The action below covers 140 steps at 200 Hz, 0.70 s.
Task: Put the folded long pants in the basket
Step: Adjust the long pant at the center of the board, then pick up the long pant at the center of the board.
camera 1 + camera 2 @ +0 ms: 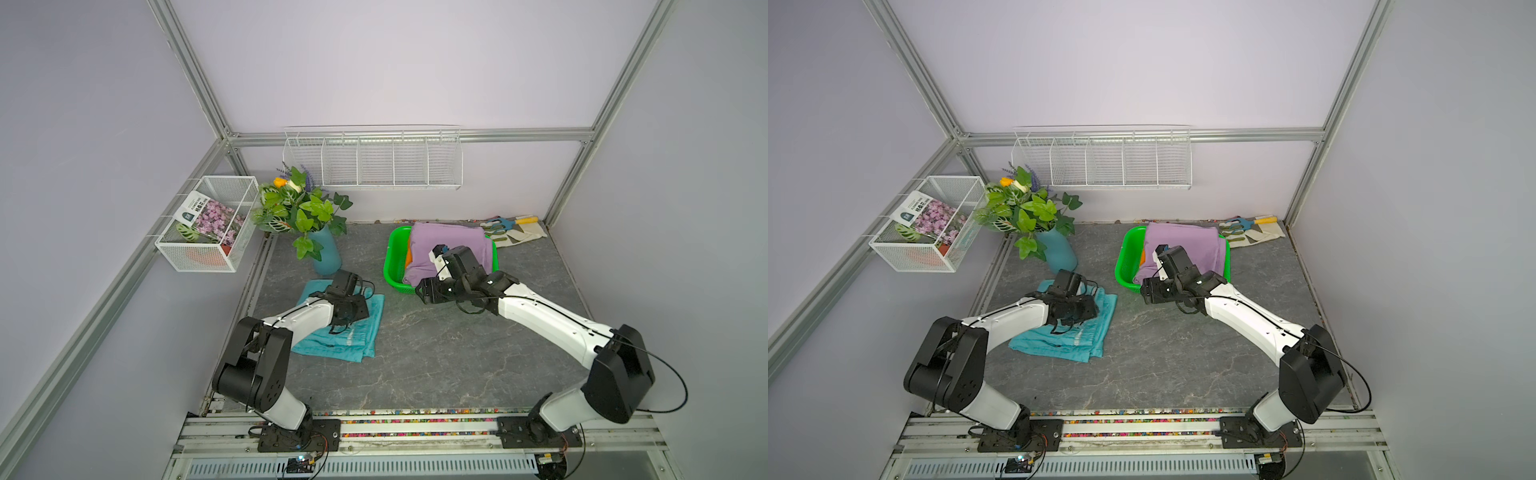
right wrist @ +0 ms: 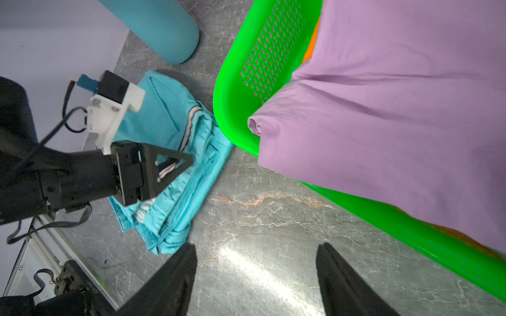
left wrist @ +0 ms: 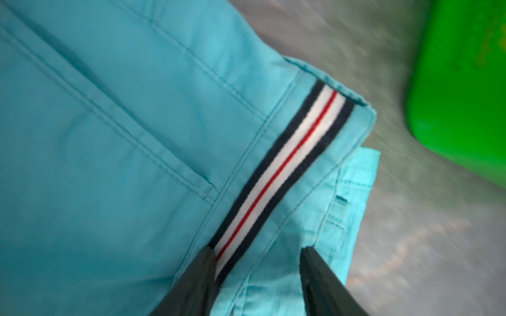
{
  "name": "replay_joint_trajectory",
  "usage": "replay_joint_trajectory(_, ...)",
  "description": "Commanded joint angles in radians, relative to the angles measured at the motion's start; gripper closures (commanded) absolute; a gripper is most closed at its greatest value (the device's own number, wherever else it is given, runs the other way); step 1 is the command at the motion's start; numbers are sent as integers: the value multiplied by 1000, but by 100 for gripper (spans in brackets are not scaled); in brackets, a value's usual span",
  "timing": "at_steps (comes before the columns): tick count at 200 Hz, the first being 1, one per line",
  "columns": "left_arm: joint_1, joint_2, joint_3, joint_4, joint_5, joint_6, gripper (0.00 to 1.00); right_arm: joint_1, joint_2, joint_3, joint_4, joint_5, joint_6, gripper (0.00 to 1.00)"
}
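Folded teal long pants [image 1: 357, 332] [image 1: 1084, 332] with a black, white and red side stripe [image 3: 287, 164] lie flat on the table at the left. My left gripper [image 1: 361, 308] [image 3: 256, 247] hovers just over them, open, its jaws straddling the stripe end. The green basket [image 1: 392, 257] [image 1: 1123, 257] [image 2: 227, 82] stands at the back centre. It holds lilac pants [image 1: 453, 241] [image 2: 397, 109] lying over orange pants [image 1: 408, 257] [image 2: 310, 49]. The lilac cloth hangs over the near rim. My right gripper [image 1: 417, 291] [image 2: 256, 246] is open and empty above bare table, between the basket and the teal pants [image 2: 169, 115].
A teal vase [image 1: 326, 253] of leafy plants stands just behind the teal pants. Pale gloves and a garden tool [image 1: 506, 224] lie at the back right. White wire baskets [image 1: 374, 162] [image 1: 208, 224] hang on the back and left walls.
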Motion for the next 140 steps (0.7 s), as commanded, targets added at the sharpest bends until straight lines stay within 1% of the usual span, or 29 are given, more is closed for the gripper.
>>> replay_joint_trajectory(1, -42, 0, 26, -115, 75, -71, 46, 9, 23, -14, 34, -36, 31, 27)
replay_joint_trajectory(23, -47, -57, 42, -136, 85, -111, 46, 25, 22, -48, 61, -35, 51, 27)
replay_joint_trajectory(38, -47, -96, 78, -157, 70, -122, 45, 39, 26, -65, 69, -42, 68, 26)
replay_joint_trajectory(47, -45, -113, 116, -177, 55, -113, 44, 49, 33, -72, 73, -55, 83, 26)
replay_joint_trajectory(64, -28, -126, 207, -223, 44, -68, 43, 78, 45, -86, 81, -88, 123, 21)
replay_joint_trajectory(71, -8, -124, 237, -235, 65, -45, 42, 93, 45, -96, 91, -92, 147, 19)
replay_joint_trajectory(81, 44, -120, 266, -238, 117, -18, 42, 108, 45, -121, 126, -117, 189, 15)
replay_joint_trajectory(98, 140, -106, 277, -227, 206, 41, 42, 113, 69, -186, 247, -184, 292, 10)
replay_joint_trajectory(109, 181, -87, 285, -253, 202, 82, 43, 115, 122, -203, 304, -239, 342, 10)
replay_joint_trajectory(121, 199, -72, 286, -290, 167, 119, 43, 129, 186, -212, 355, -268, 382, 11)
replay_joint_trajectory(140, 210, -88, 217, -287, 124, 125, 44, 140, 281, -202, 428, -328, 424, 12)
